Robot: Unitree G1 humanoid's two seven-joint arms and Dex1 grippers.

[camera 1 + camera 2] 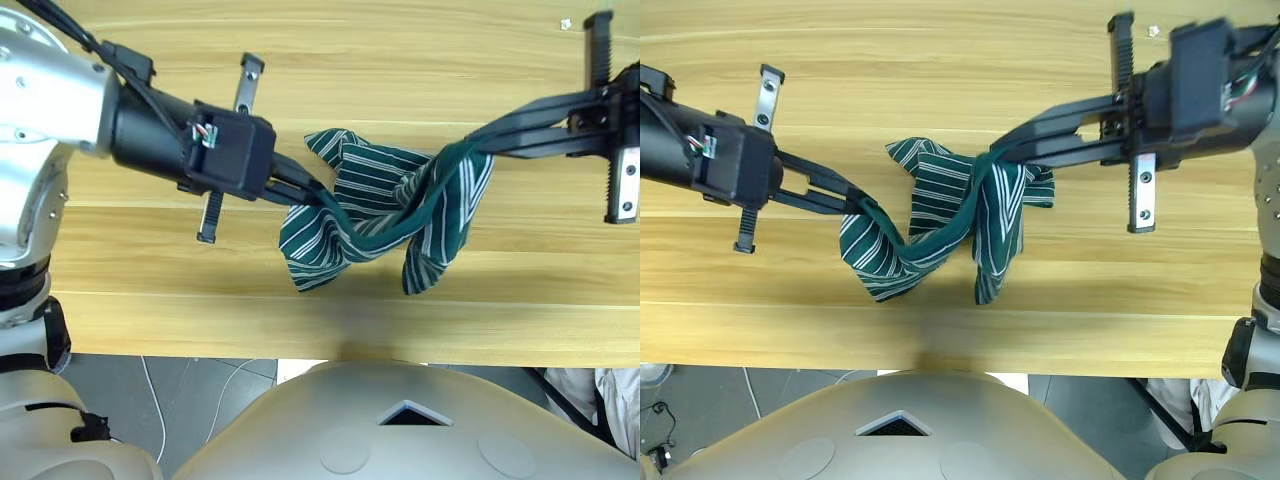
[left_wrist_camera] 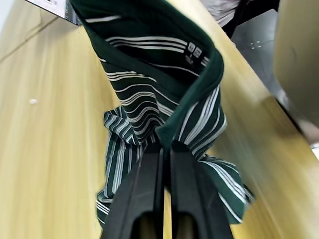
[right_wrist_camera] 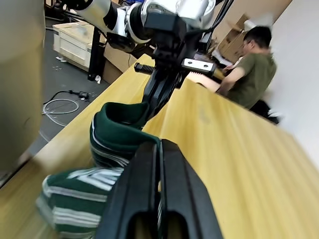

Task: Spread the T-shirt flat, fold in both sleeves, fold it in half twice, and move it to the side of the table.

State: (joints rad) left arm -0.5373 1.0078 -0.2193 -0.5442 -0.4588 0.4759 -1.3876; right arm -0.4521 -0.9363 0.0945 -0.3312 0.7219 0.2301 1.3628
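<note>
T-shirt point(image 1: 385, 215) is dark green with thin white stripes, and it is all bunched up between the two grippers. The left gripper point(image 1: 318, 192) has its two black fingers squeezed tight on one end of the cloth. The right gripper point(image 1: 475, 143) has its fingers squeezed tight on the other end. A plain green band of the shirt runs from one gripper's tips to the other's, like a twisted rope. Two loose striped flaps sit on the robot's side of that band, one just by the left gripper's tips and one nearer the right gripper. A crumpled bit sits on the far side of the band, between the two grippers. All of it is over the wooden table point(image 1: 300, 60). I cannot tell if the flaps touch the wood.
</note>
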